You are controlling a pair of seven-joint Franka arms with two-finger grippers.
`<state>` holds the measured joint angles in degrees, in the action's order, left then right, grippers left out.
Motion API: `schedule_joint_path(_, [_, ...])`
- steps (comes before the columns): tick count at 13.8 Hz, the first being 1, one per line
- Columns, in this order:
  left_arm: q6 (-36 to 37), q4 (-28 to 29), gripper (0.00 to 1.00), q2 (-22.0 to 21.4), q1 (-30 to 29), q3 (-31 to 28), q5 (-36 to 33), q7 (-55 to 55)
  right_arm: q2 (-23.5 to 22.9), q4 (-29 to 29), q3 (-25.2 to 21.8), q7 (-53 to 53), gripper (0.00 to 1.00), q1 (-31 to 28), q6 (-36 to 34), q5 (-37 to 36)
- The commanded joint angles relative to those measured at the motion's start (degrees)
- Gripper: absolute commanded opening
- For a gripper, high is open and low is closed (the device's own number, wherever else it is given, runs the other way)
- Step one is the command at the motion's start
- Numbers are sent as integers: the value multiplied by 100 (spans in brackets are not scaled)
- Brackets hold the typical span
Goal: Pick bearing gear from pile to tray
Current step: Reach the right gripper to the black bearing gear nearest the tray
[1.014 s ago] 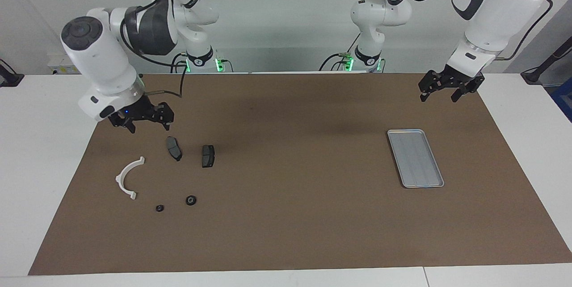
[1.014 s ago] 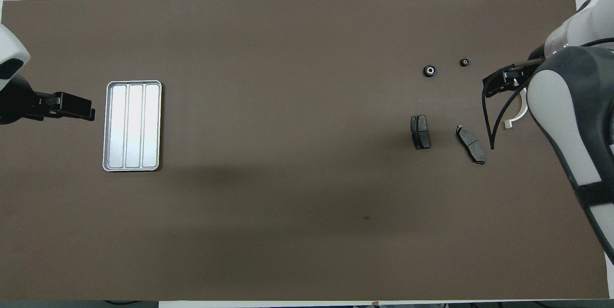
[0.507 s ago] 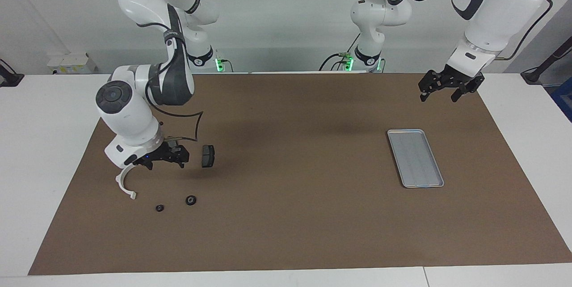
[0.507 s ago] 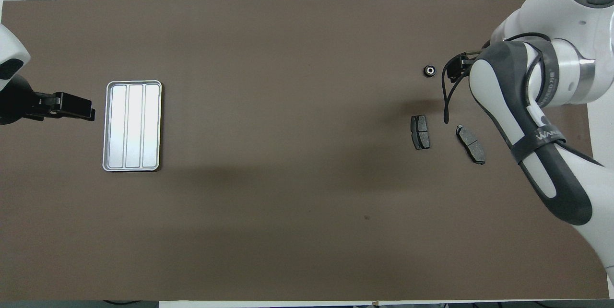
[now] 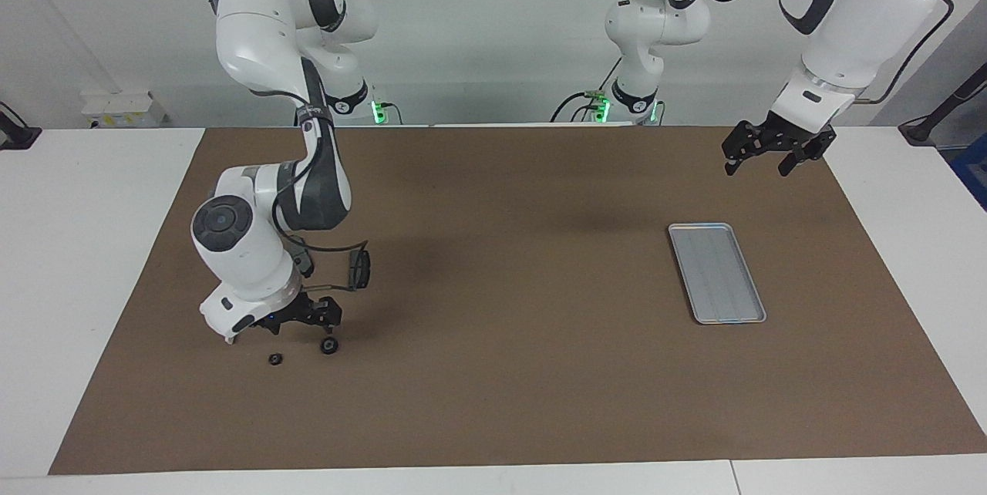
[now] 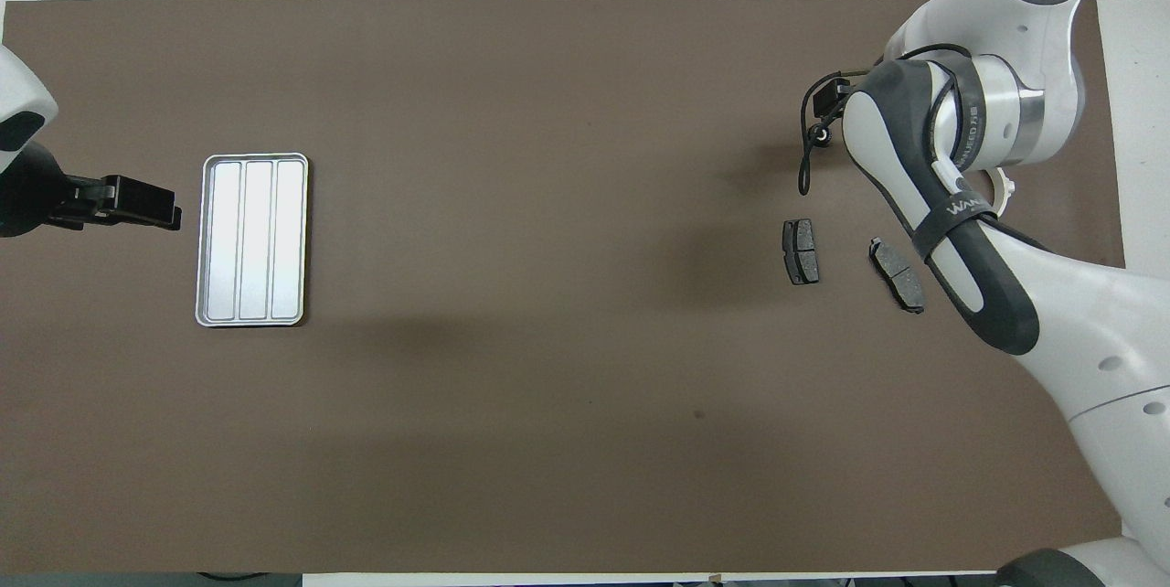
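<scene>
Bearing gear [image 5: 329, 345]: small black round piece resting on the brown mat [image 5: 501, 372], well apart from the tray [image 5: 716, 272], toward the right arm's end of the table. Right gripper [image 5: 297, 315] hangs low just over the gear, placed for a pickup; its fingers are spread. A smaller black piece [image 5: 274, 359] lies beside the gear; a brake pad [image 5: 358, 269] lies nearer the robots. Left gripper [image 5: 775, 146], fingers parted and empty, waits near the tray.
</scene>
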<state>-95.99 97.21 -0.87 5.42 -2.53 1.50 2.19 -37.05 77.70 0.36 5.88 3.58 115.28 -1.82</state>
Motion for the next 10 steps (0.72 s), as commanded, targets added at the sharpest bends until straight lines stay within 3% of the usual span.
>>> schedule_joint_path(1, [-69, 96, 100, -115, -32, 24, 26, 71, -363, -238, 105, 282, 97, -15, 379, -186])
schedule_joint_path(10, [-69, 96, 100, -115, -32, 24, 26, 71, -654, -220, 140, 686, 95, 99, 680, -354])
